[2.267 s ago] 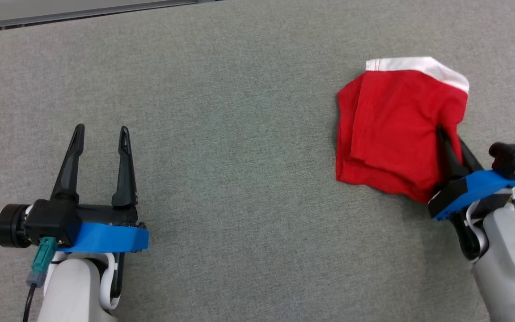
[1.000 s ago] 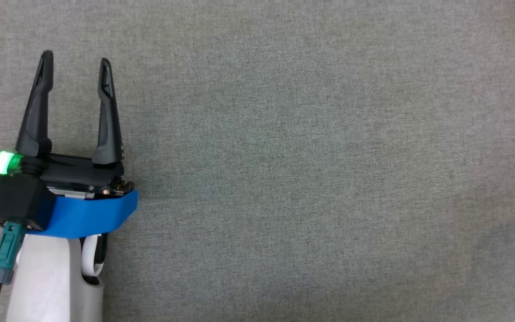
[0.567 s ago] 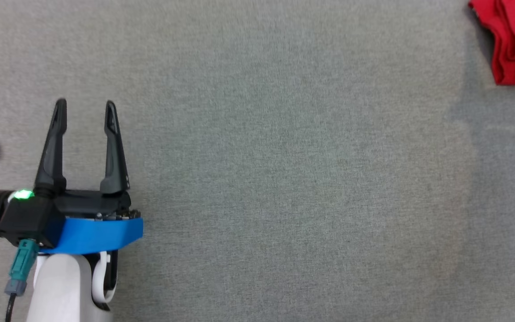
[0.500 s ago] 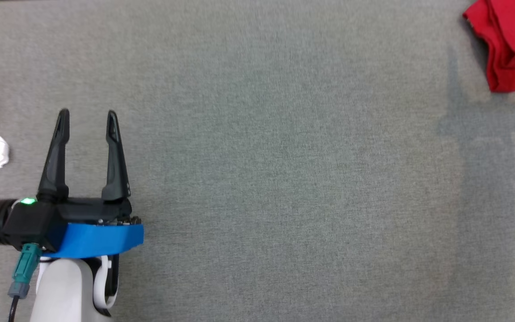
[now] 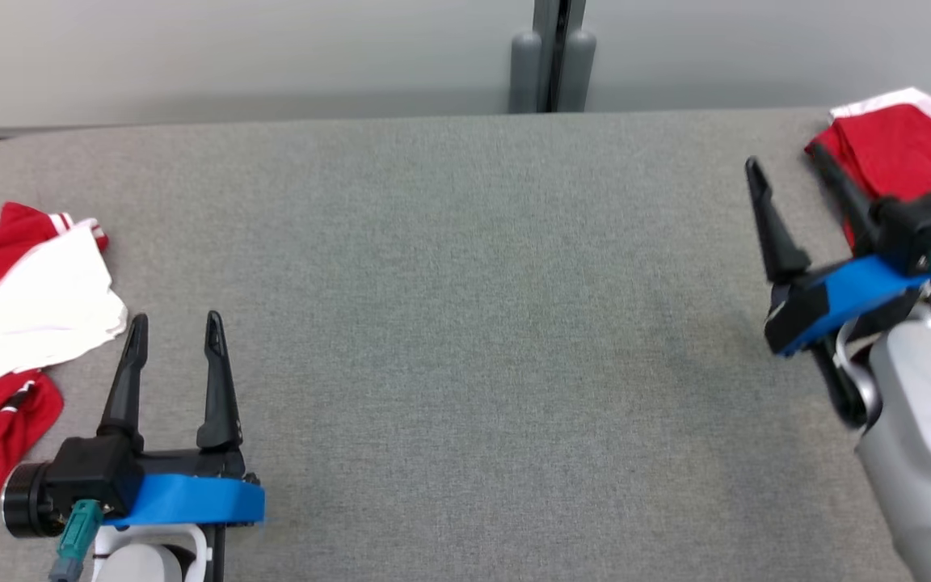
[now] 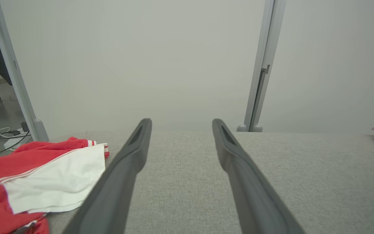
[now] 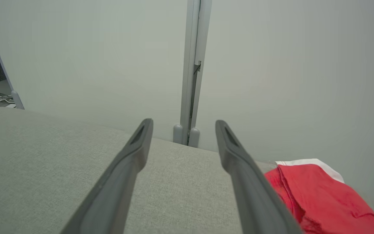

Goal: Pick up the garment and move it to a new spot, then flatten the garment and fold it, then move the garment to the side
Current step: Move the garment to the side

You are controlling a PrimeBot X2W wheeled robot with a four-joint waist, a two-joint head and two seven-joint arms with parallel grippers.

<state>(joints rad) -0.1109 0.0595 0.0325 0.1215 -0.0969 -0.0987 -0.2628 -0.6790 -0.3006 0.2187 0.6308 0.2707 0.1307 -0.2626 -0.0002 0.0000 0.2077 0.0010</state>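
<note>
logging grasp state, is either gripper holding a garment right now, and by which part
Nothing is held: left gripper and right gripper are open, the folded red garment lies free.

Soft, even, shadowless light; slight head-view blur, wide-angle wrist-view stretch.

Red garment (image 5: 914,145) lay folded flat in a compact stack (white band along its far edge), layers showing at one side, at the far right corner of the grey table (image 5: 465,323).
</note>
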